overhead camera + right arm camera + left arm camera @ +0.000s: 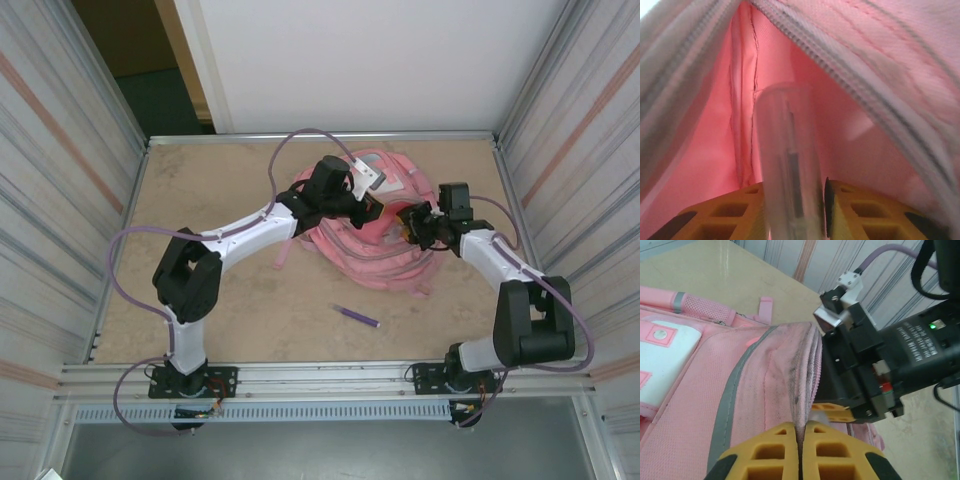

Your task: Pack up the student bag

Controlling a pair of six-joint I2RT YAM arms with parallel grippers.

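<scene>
The pink student bag (365, 255) lies at the table's middle back, its front patch (662, 352) facing up. My left gripper (372, 205) (801, 427) is shut on the fabric lip beside the bag's (765, 385) open zipper and holds it up. My right gripper (408, 222) (792, 187) reaches into that opening, and one of its yellow fingers (832, 412) shows just past the lip. A clear pen-like tube (787, 150) stands blurred between its fingers, and a thin dark gap separates it from the right pad. Pink lining (850, 130) surrounds it.
A purple pen (357, 317) lies on the table in front of the bag, between the two arms. A loose pink strap (283, 255) trails off the bag's left side. Corrugated metal walls (60, 200) close in both sides.
</scene>
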